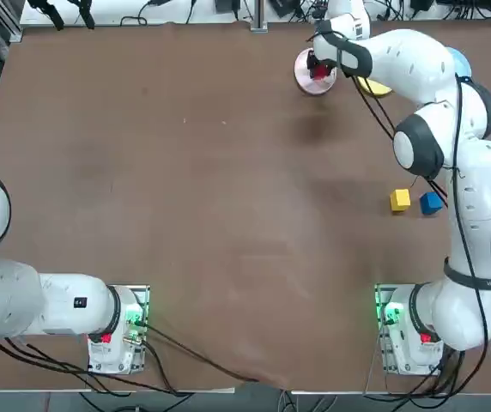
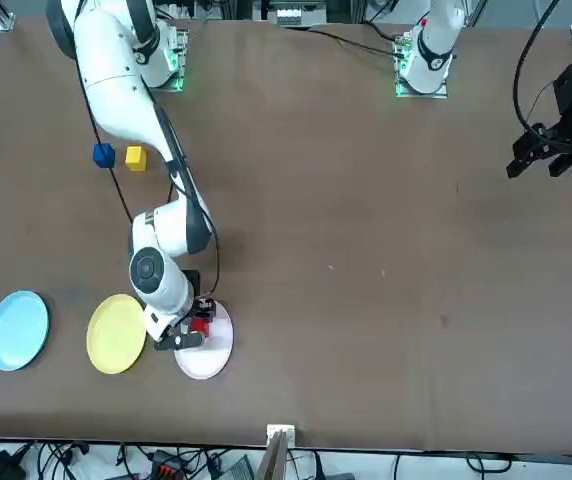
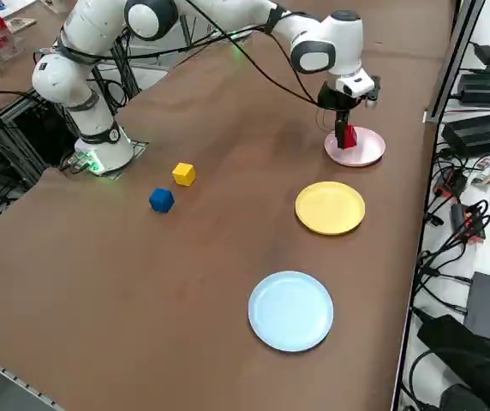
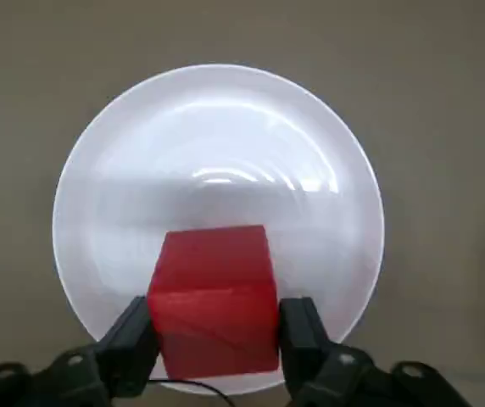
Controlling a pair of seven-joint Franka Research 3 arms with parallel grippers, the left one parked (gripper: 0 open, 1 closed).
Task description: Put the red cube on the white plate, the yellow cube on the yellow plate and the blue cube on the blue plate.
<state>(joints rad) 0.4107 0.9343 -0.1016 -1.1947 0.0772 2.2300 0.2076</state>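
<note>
And now reaching out toward eleven o'clock from the base with the right arm [image 1: 477, 197], looking down over the table [image 1: 203, 189] the robot's way! Pinching the red cube [image 4: 215, 314] firmly between both fingers of the right gripper [image 4: 219, 331], pressing against opposite sides. Pointing that grip down and holding the cube right over the white plate [image 4: 217, 136], overlapping it in every view; not telling from here whether touching its surface.

Looking round the plates now, from the robot's side: finding the yellow plate [image 3: 330, 208] near the white one, between three and four o'clock, and spotting the blue plate [image 3: 291, 312] farther along, about three o'clock. Seeing nothing resting on either!

Swinging down to five o'clock from the white plate, well apart from it: picking out the yellow cube [image 1: 400, 200] sitting on the tabletop, and catching the blue cube [image 1: 431, 202] just beside it, at three o'clock.
</note>
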